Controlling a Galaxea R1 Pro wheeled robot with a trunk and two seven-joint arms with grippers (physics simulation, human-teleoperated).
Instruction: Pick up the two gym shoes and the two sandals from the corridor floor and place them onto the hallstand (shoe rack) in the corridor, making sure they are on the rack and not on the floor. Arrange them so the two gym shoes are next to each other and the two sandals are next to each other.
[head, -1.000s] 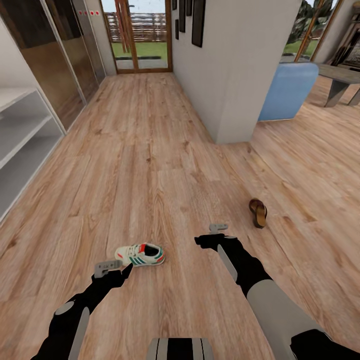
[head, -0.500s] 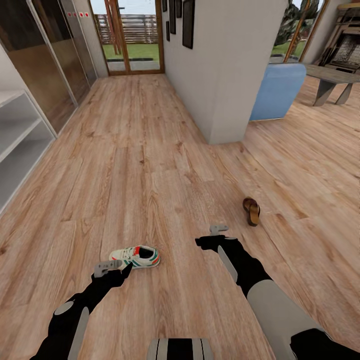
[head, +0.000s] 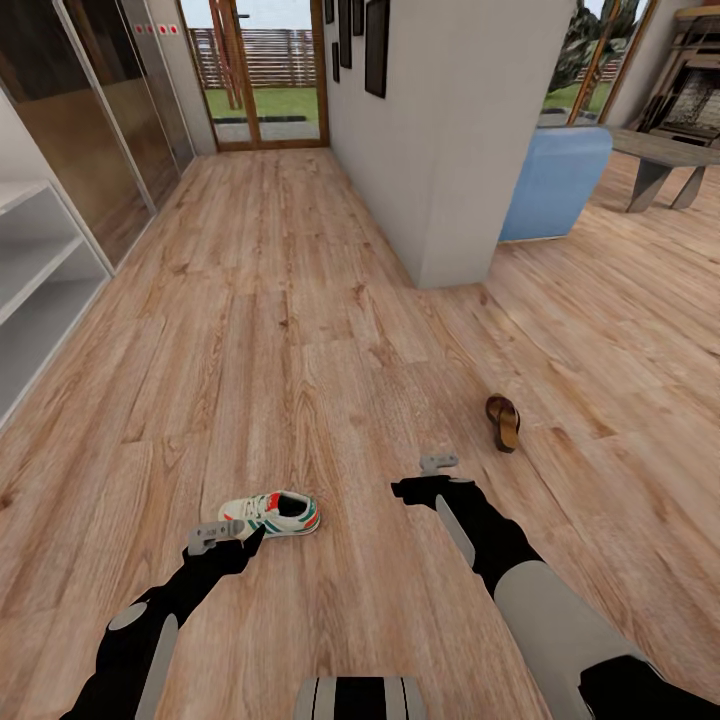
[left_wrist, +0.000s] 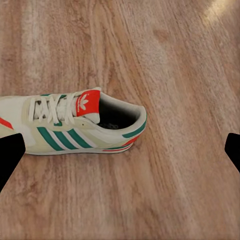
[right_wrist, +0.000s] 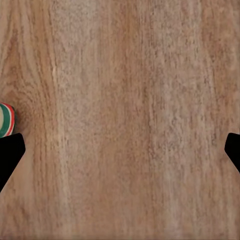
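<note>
Lying on its sole on the floor (head: 300, 330), one gym shoe (head: 270, 514) is seen in the head view just ahead of the left claw (head: 212, 535); green side stripes, a red-orange tongue patch and white laces are shown in the left wrist view (left_wrist: 70, 122). The shoe is untouched by either claw.

- Left claw: held low over the planks, close behind the shoe. In the left wrist view its dark fingertips (left_wrist: 9, 155) are spread to the two edges of the frame, so it is released and nothing is gripped.
- Right claw (head: 436, 464): held over bare planks, between the shoe and the sandal. In the right wrist view the fingertips (right_wrist: 9, 155) are likewise wide apart, released; a sliver of the shoe's heel (right_wrist: 7, 120) is caught at one edge.
- Sandal (head: 503, 421): one dark-brown sandal with a tan footbed is lying on the floor, ahead and to the right of the right claw, well apart from the shoe.
- Rack (head: 35, 290): pale, with open shelves, set against the left wall, well apart from both items.
- Surroundings: a white wall corner (head: 460, 140), a blue armchair (head: 555, 180) beyond it, and a glazed door (head: 265, 70) at the corridor's far end.
</note>
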